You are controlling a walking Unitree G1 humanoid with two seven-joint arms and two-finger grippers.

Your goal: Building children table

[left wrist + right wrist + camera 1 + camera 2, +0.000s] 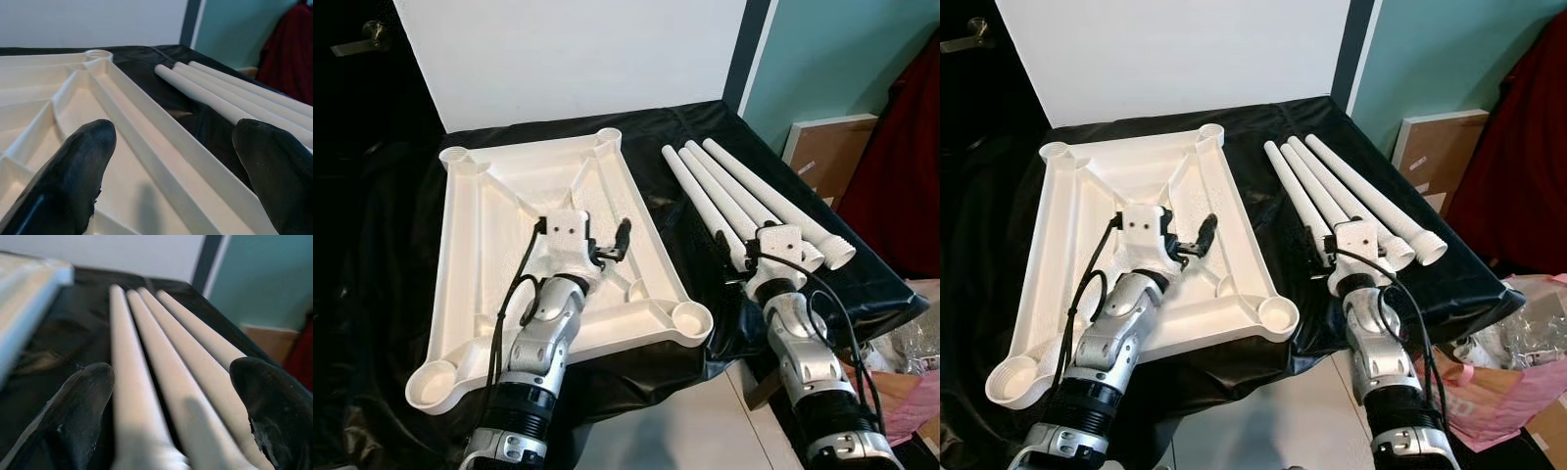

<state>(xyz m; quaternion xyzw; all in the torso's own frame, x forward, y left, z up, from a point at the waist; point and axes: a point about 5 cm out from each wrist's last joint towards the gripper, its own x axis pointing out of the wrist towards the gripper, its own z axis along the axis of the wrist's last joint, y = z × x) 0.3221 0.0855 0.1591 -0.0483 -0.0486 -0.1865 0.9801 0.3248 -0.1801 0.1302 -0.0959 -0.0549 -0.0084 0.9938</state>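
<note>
Upturned white tabletop (480,225) lies on the black-draped counter (705,122); left hand (607,243) spread over its right rim, right hand (171,431) spread astride the legs (724,186) beside it

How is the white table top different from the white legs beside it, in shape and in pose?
The table top is a wide flat panel, lying underside up with ribs and round corner sockets showing; the legs are long slim tubes, lying side by side. The left gripper hovers open over the table top, the right gripper open over the legs. Both rest on the black cloth.
</note>
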